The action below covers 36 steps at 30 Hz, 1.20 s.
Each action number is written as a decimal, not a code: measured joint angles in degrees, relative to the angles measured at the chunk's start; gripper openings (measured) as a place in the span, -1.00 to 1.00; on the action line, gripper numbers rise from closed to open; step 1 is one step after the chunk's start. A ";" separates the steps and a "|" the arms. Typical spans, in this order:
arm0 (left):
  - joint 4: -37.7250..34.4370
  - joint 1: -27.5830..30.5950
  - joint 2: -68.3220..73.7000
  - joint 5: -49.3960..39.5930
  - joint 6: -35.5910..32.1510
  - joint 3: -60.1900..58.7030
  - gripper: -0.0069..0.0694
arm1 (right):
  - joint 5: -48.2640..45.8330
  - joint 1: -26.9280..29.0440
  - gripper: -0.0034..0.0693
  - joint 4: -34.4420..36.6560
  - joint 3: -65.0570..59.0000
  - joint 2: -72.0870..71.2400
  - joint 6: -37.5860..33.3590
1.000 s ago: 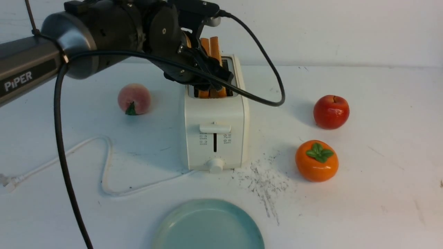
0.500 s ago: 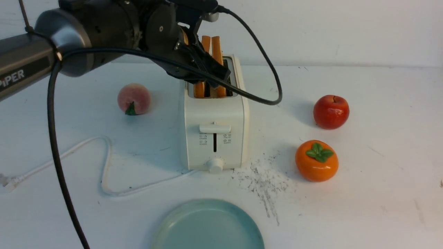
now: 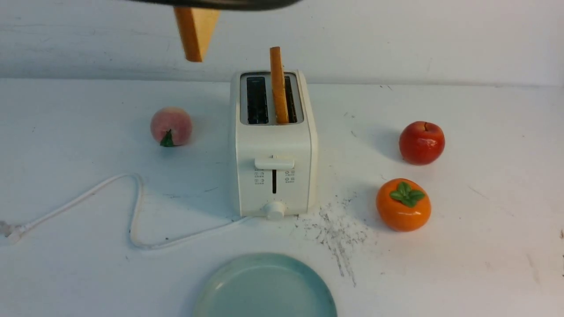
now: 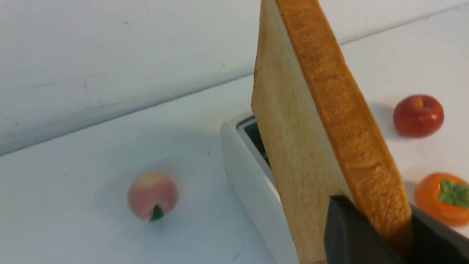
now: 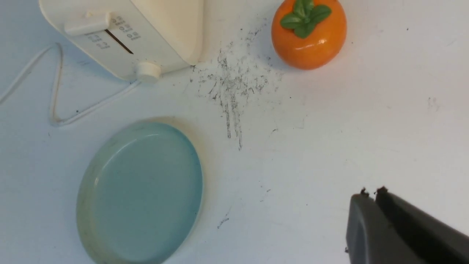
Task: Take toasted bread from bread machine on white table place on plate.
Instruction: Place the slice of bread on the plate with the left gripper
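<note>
Orange-crusted toasted bread point(image 4: 311, 146) hangs in the left gripper point(image 4: 372, 204), above the white table point(image 3: 484, 255).

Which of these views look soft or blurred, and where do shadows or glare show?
Front view: even light, soft shadows left of the apple and bread machine. Left wrist view: the held toast is crisp, the peach soft. Right wrist view: small glare on the persimmon.

No word, brand or number can be read anywhere. The only printing is two small clusters of grey icons point(image 3: 259, 177) on the front of the cream two-slot toaster point(image 3: 273, 145), one on each side of the lever slot point(image 3: 273, 181). Both are too small to make out.
</note>
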State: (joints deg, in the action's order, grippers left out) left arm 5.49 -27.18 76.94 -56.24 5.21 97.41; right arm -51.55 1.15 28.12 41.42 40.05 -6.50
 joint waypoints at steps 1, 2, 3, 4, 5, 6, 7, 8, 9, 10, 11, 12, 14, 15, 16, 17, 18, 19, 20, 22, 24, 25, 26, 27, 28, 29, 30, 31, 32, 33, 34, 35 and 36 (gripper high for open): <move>-0.19 0.00 -0.47 -0.67 -0.48 0.00 -0.59 | 0.00 0.00 -0.80 0.00 0.00 0.00 0.00; -1.44 0.00 -1.82 -4.94 -2.31 -0.45 -0.59 | 0.07 0.00 -0.80 0.16 0.00 0.00 0.00; -1.85 0.00 -1.99 -5.98 -2.57 -0.75 -0.59 | 0.07 0.00 -0.80 0.22 0.00 0.00 0.00; -3.54 0.00 -3.10 -9.18 -3.77 -2.57 -0.59 | 0.20 0.00 -0.79 0.27 0.00 0.00 0.00; -4.31 0.00 -3.47 -10.03 -4.10 -3.52 -0.59 | 0.32 0.00 -0.79 0.50 0.00 0.00 0.00; -5.90 0.00 -3.83 -11.05 -4.37 -5.84 -0.59 | 0.39 0.00 -0.79 0.67 0.00 0.00 0.00; -7.55 0.00 -4.00 -11.49 -4.70 -8.04 -0.59 | 0.45 0.00 -0.78 0.91 0.00 0.00 0.00; -9.48 0.00 -4.06 -11.63 -5.21 -10.46 -0.59 | 0.45 0.00 -0.78 1.05 0.00 0.00 0.00; -11.69 0.00 -4.06 -11.57 -5.84 -13.06 -0.59 | 0.45 0.00 -0.78 1.05 0.00 0.00 0.00; -12.64 0.00 -4.06 -11.51 -6.27 -14.13 -0.59 | 0.45 0.00 -0.78 1.05 0.00 0.00 0.00; -15.74 0.00 -4.06 -10.75 -7.99 -17.46 -0.59 | 0.45 0.00 -0.78 1.05 0.00 0.00 0.00; -18.41 0.00 -4.06 -9.70 -9.89 -20.31 -0.59 | 0.45 0.00 -0.78 1.05 0.00 0.00 0.00; -21.98 0.00 -4.06 -7.65 -13.25 -24.15 -0.59 | 0.40 0.00 -0.77 1.05 0.00 0.00 0.00; -25.14 0.00 -3.92 -5.58 -17.12 -27.57 -0.59 | 0.40 0.00 -0.77 1.05 0.00 0.00 0.00; -26.01 0.00 -3.73 -5.05 -18.84 -28.46 -0.59 | 0.36 0.00 -0.77 1.05 0.00 0.00 0.00; -29.40 0.00 -3.21 -3.20 -22.93 -31.60 -0.59 | 0.36 0.00 -0.76 1.05 0.00 0.00 0.00; -31.47 0.00 -2.70 -2.28 -25.76 -33.21 -0.59 | 0.34 0.00 -0.76 1.05 0.00 0.00 0.00; -32.26 0.00 -2.46 -1.83 -26.85 -33.77 -0.59 | 0.34 0.00 -0.76 1.05 0.00 0.00 0.00; -35.21 0.00 -1.25 -1.03 -30.82 -35.64 -0.59 | 0.23 0.00 -0.75 1.05 0.00 0.00 0.00; -37.45 0.00 0.57 -0.69 -33.87 -36.89 -0.59 | 0.18 0.00 -0.74 1.05 0.00 0.00 0.00; -38.90 0.00 3.14 -0.29 -35.39 -37.33 -0.59 | -0.06 0.00 -0.73 1.05 0.00 0.00 0.00; -39.19 0.00 4.07 -0.02 -35.65 -37.32 -0.59 | -0.22 0.00 -0.73 1.05 0.00 0.00 0.00; -39.36 0.00 4.99 0.34 -35.84 -37.39 -0.59 | -0.34 0.00 -0.73 1.05 0.00 0.00 0.00; -39.44 0.00 6.05 0.62 -35.98 -37.39 -0.59 | -0.42 0.00 -0.72 1.05 0.00 0.00 0.00; -39.44 0.00 7.01 1.14 -36.11 -37.39 -0.59 | -0.57 0.00 -0.72 1.05 0.00 0.00 0.00; -39.44 0.00 7.84 1.67 -36.24 -37.39 -0.59 | -0.70 0.00 -0.71 1.05 0.00 0.00 0.00; -39.44 0.00 8.59 2.12 -36.57 -37.39 -0.59 | -0.86 0.00 -0.71 1.05 0.00 0.00 0.00; -39.62 0.00 9.26 2.43 -37.04 -37.39 -0.59 | -0.99 0.00 -0.70 1.05 0.00 0.00 0.00; -39.95 0.00 9.82 2.60 -37.48 -37.39 -0.59 | -1.07 0.00 -0.70 1.05 0.00 0.00 0.00; -40.08 0.00 9.98 2.73 -37.62 -37.39 -0.59 | -1.07 0.00 -0.70 1.05 0.00 0.00 0.00; -40.50 0.00 10.56 2.84 -38.11 -37.39 -0.59 | -1.18 0.00 -0.69 1.05 0.00 0.00 0.00; -40.73 0.00 10.88 2.95 -38.35 -37.39 -0.59 | -1.24 0.00 -0.69 1.05 0.00 0.00 0.00; -40.85 0.00 11.15 3.18 -38.51 -37.39 -0.59 | -1.29 0.00 -0.69 1.05 0.00 0.00 0.00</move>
State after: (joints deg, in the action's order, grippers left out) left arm -35.35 -27.18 88.09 -53.07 -33.30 60.03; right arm -52.84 1.15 29.17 41.42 40.05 -6.50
